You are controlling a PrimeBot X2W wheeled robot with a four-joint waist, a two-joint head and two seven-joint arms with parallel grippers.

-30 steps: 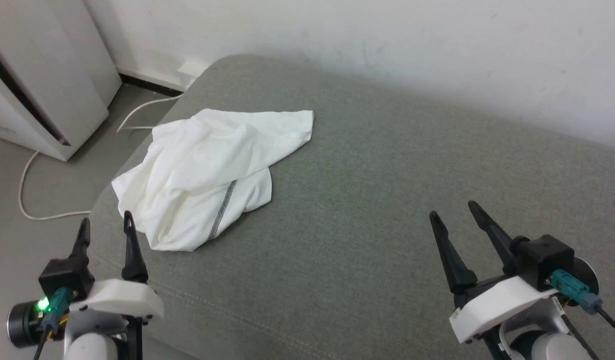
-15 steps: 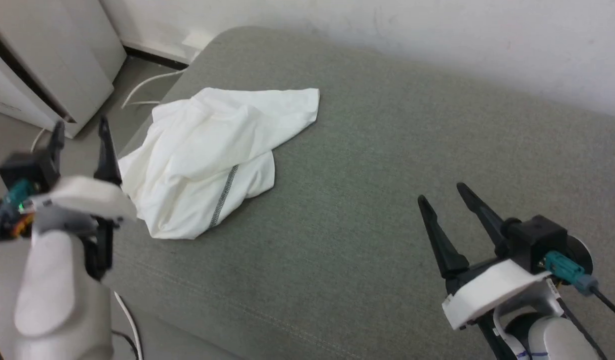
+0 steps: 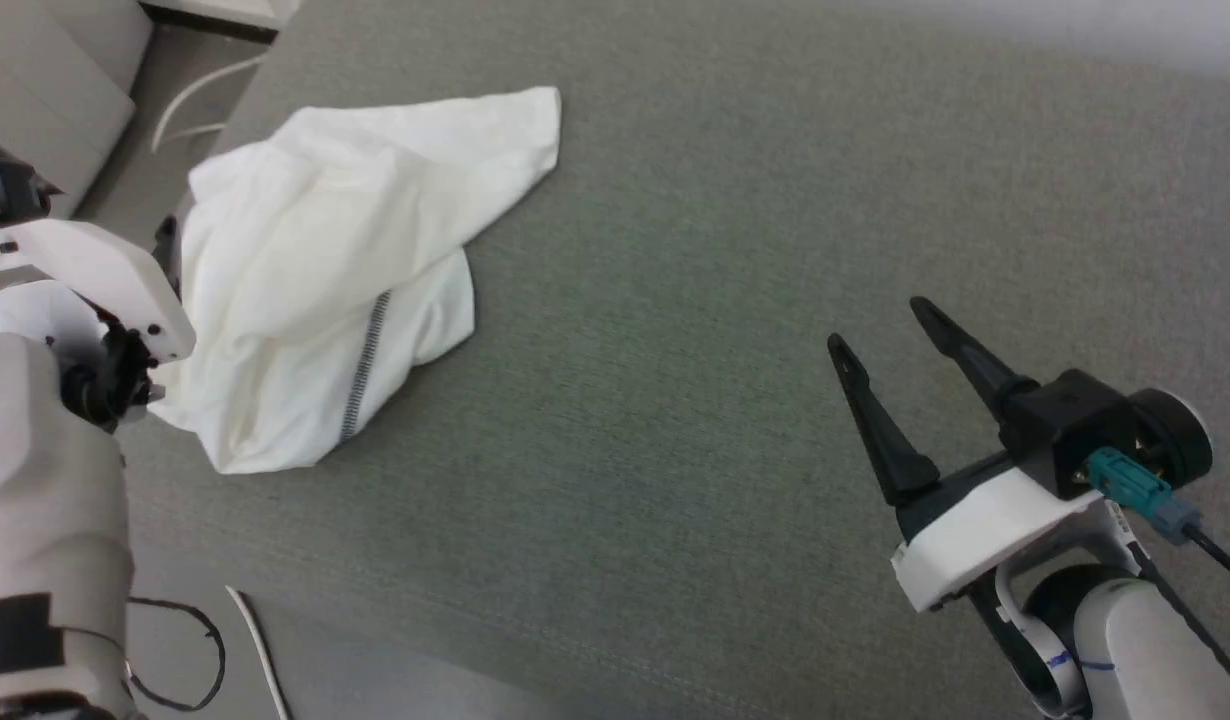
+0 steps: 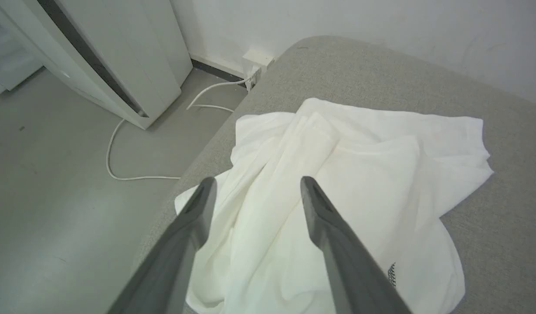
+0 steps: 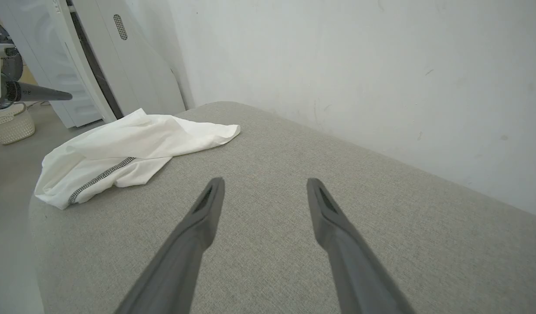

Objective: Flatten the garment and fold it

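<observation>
The garment [image 3: 335, 260] is a white thin top lying crumpled in a heap on the left part of a grey cushion [image 3: 735, 240], with a grey zigzag seam [image 3: 365, 365] showing near its front. My left gripper [image 4: 258, 181] hovers open over the garment's [image 4: 372, 174] left edge, nothing between its fingers. In the head view its white wrist housing [image 3: 95, 275] sits just left of the cloth. My right gripper [image 3: 877, 325] stands open over bare cushion at the lower right, well away from the garment [image 5: 133, 144].
The cushion's rounded left edge [image 4: 185, 174] drops to a grey floor with a white cable [image 4: 120, 168]. A white cabinet [image 4: 111, 56] stands on that floor and a pale basket [image 5: 11, 126] sits farther off. A white wall [image 5: 359, 78] runs behind the cushion.
The head camera has tilted down, shifting the whole picture. My left arm has come down a little and moved forward to the garment's left edge. The right gripper has hardly moved; both stay open.
</observation>
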